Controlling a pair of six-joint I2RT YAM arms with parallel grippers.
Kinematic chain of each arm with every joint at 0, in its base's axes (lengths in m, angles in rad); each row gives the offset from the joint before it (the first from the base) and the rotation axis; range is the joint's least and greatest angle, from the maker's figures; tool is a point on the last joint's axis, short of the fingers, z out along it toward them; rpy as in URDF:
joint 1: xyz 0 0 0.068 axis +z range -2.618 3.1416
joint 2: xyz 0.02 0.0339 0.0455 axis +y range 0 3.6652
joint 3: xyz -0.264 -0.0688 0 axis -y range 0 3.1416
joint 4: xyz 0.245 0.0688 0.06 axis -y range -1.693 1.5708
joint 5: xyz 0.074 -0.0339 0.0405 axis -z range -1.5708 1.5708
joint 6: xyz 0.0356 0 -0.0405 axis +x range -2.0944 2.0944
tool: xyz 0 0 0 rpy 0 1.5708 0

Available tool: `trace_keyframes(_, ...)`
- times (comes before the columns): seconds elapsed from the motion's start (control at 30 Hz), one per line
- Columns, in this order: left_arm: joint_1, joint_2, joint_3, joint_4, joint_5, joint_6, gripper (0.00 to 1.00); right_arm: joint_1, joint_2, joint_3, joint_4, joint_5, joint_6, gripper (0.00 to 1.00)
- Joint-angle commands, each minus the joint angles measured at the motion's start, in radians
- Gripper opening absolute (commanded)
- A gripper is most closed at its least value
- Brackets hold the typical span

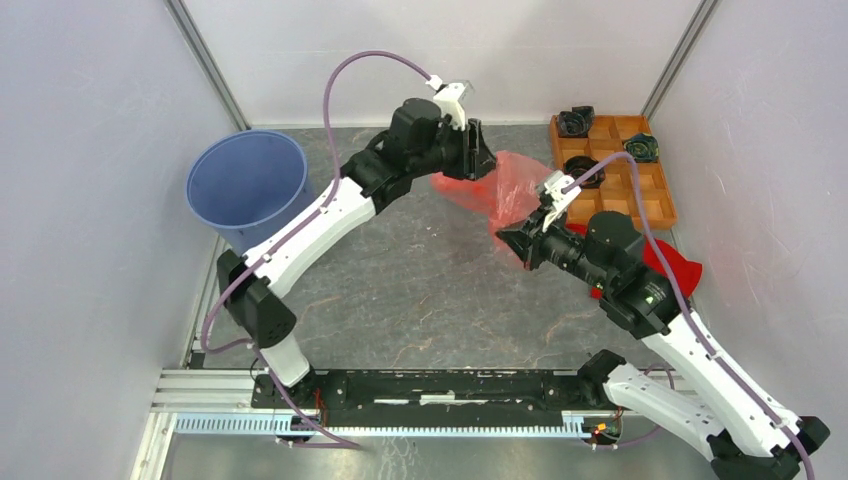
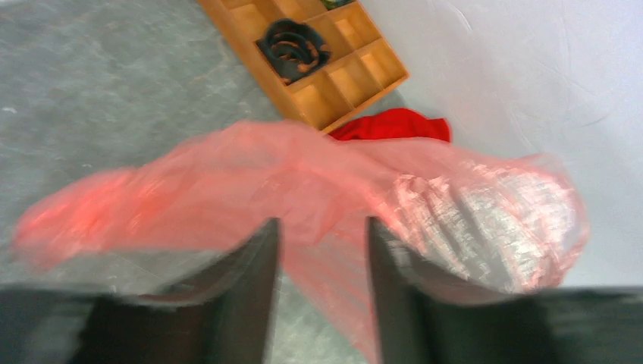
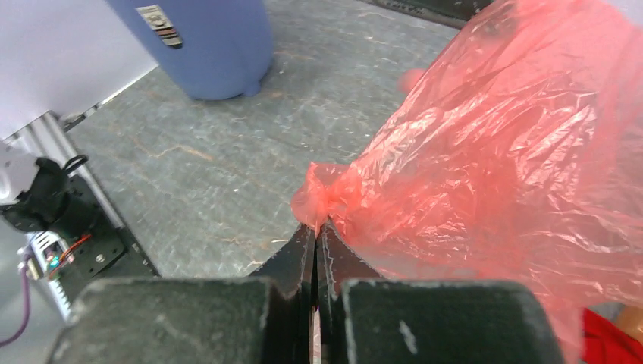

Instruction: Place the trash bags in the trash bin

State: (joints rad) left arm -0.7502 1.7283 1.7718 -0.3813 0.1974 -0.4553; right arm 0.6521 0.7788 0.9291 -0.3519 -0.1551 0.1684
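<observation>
**Leftward carry ahead**

The thin, translucent red-pink plastic bag point(image 1: 512, 190) hangs well right of the round blue plastic bucket point(image 1: 250, 170). Your right gripper point(image 3: 315, 227) pinches its knotted corner. Your left gripper point(image 2: 322, 227), nearer the bucket, stands parted around film.

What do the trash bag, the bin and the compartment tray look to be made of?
Trash bag: thin plastic film, translucent red-pink and glossy; it crinkles and glints under the light.
Blue bucket: probably moulded plastic; the wall is smooth, semi-matte and one even colour.
Orange compartmented tray: wood or plastic, hard to tell; it has flat, matte, straight dividers.
</observation>
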Motion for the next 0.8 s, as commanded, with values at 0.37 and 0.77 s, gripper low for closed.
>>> trace_keyframes(0.37,0.003,-0.588,-0.720,-0.100,-0.235,0.034,1.00,0.049,0.136,-0.492,0.585,-0.320,0.294,0.04)
trace_keyframes(0.77,0.003,-0.645,-0.894,0.089,-0.014,-0.095,1.00,0.176,0.209,-0.302,0.245,-0.085,0.128,0.80)
